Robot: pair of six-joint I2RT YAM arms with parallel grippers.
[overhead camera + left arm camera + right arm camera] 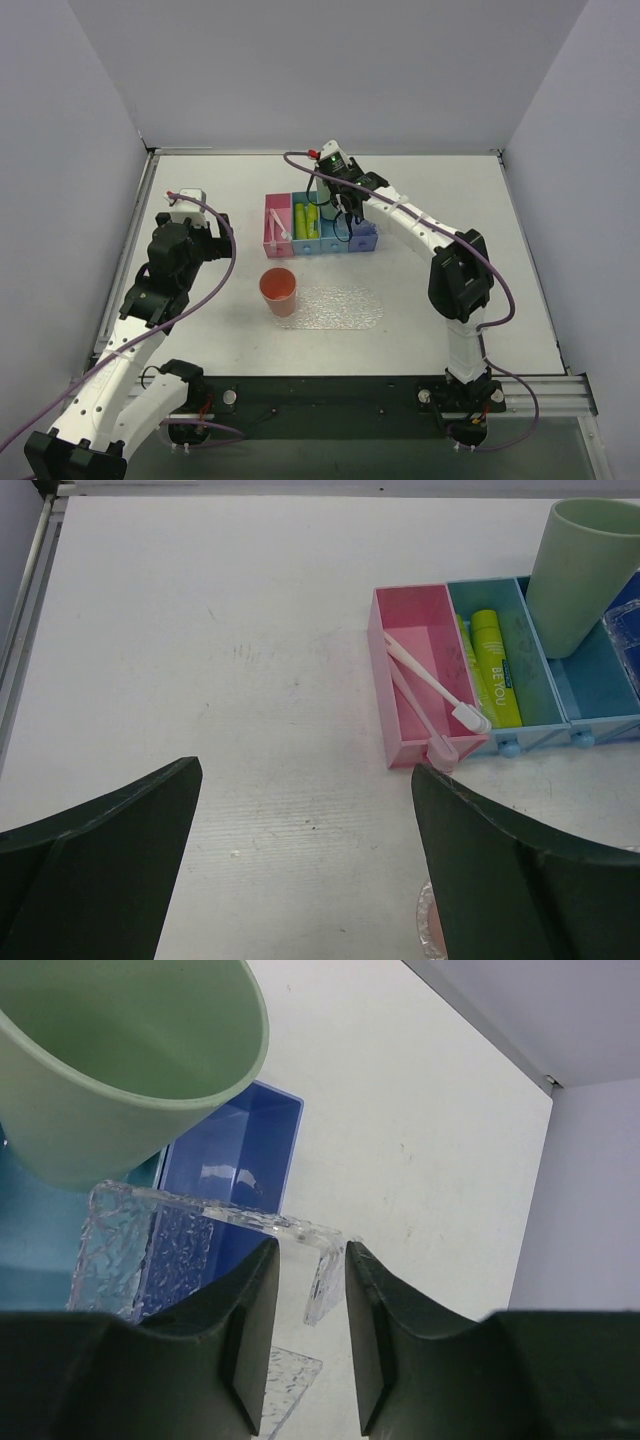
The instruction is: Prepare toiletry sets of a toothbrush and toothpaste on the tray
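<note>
One white and one pink toothbrush [430, 685] lie in the pink bin [410, 630], also in the top view [277, 228]. Yellow-green toothpaste tubes [495, 665] lie in the light blue bin beside it [305, 218]. The clear textured tray [345, 308] lies in front of the bins with an orange cup [279, 290] at its left end. My left gripper [305, 860] is open and empty over bare table, left of the bins [212, 238]. My right gripper [312, 1290] hovers over the bins [345, 212]. Its jaws stand narrowly apart around the corner wall of a clear textured holder [200, 1235].
A green cup [120, 1060] stands in a blue bin beside the clear holder, seen also in the left wrist view [585, 570]. The holder sits over the dark blue bin [240, 1150]. Grey walls enclose the white table on three sides.
</note>
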